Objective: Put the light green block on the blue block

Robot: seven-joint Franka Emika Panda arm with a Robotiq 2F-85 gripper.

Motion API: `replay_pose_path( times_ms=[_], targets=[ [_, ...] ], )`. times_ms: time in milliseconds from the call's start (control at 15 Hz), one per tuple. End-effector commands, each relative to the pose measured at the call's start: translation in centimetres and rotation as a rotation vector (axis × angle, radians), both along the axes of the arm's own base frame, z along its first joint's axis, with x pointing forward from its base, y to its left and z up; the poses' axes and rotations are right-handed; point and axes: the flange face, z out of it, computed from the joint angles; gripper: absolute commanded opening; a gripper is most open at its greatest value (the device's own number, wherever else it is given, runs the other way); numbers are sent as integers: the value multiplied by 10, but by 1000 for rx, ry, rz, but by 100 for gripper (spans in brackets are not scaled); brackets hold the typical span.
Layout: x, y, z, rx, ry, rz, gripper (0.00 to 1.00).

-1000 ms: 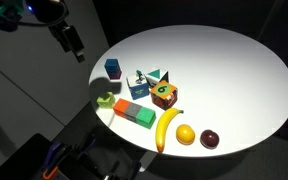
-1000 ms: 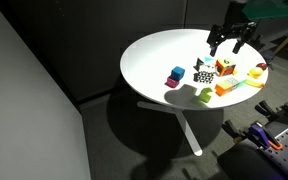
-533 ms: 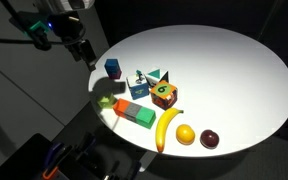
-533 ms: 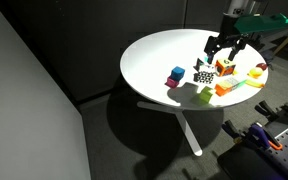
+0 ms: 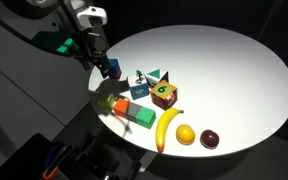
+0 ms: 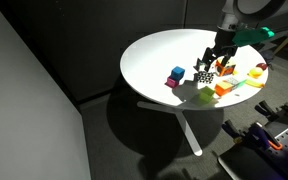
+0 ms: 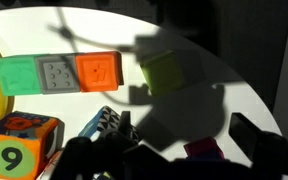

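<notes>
Pincer hangs over the round white surface, right by the blue block. In the wrist view its jaws are spread wide with nothing between them. The light green block sits alone close to the surface's rim, a little apart from the blue one and just beside the green-and-orange bar. All the pieces, banana included, bunch along that one side.

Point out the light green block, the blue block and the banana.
light green block (image 7: 166, 72): wrist view, middle of its top face.
blue block (image 6: 175, 75): in an exterior view, centre of its visible faces.
banana (image 5: 169, 128): in an exterior view, middle of its curved body.
</notes>
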Motion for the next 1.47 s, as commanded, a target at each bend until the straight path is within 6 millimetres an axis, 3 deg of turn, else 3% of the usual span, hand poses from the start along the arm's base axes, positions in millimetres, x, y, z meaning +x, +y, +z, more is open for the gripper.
replay_pose_path(
  times_ms=[0, 333, 1000, 1400],
  targets=[
    [5, 0, -20, -28, -21, 84, 100],
    [6, 5, -41, -64, -40, 165, 100],
    [4, 7, -44, -59, -28, 148, 100],
    [2, 11, -63, -63, -6, 174, 100]
  ],
)
